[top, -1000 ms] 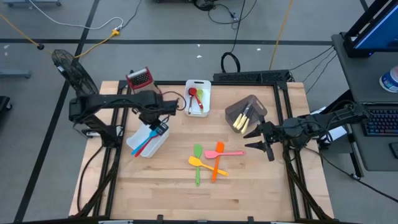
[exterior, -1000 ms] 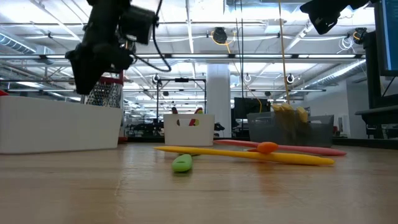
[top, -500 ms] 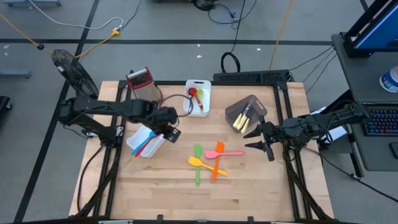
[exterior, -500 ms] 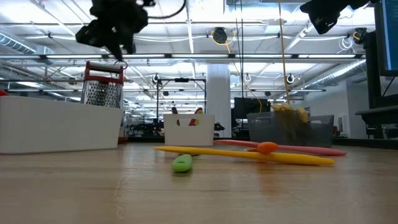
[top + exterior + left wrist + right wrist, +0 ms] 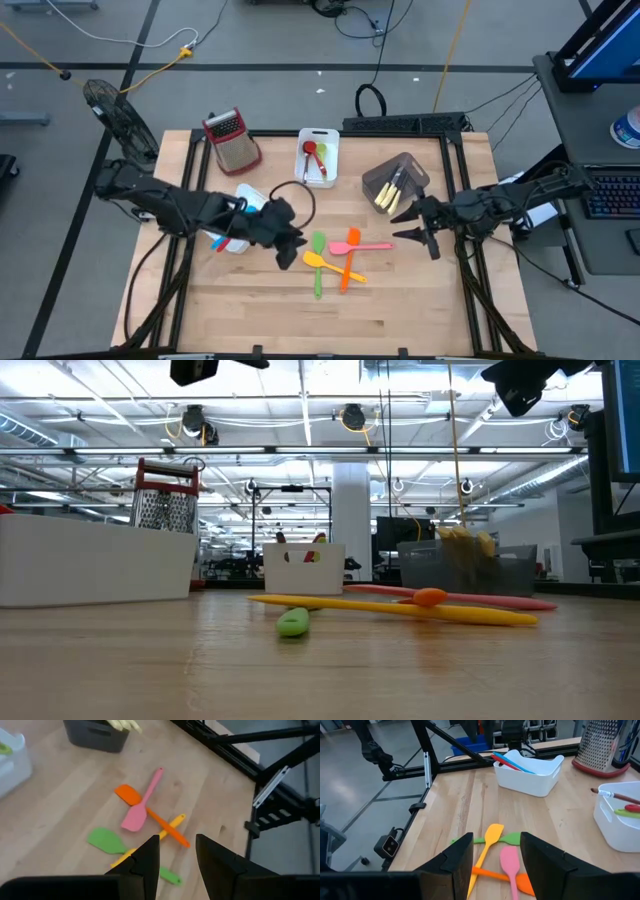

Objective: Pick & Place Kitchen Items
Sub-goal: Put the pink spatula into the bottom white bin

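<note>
Four toy spatulas lie crossed on the table's middle: green (image 5: 318,262), yellow (image 5: 332,266), orange (image 5: 348,256) and pink (image 5: 366,246). They also show in the left wrist view, the pink spatula (image 5: 142,805) over the orange spatula (image 5: 152,815). My left gripper (image 5: 292,250) hovers open and empty just left of them, above the table; its fingers frame them in its wrist view (image 5: 177,855). My right gripper (image 5: 408,226) waits open and empty to their right, also seen in its wrist view (image 5: 496,845).
A white bin (image 5: 232,232) with red and blue utensils lies under my left arm. A second white bin (image 5: 320,157) holds a red spoon at the far side. A grey bin (image 5: 395,180) holds yellow utensils. A metal grater (image 5: 232,140) stands far left.
My left gripper has left the white bin at the left and swung toward the table's right and near edge, turning to face the crossed spatulas. It carries nothing. The red and blue utensils stay in the bin.
</note>
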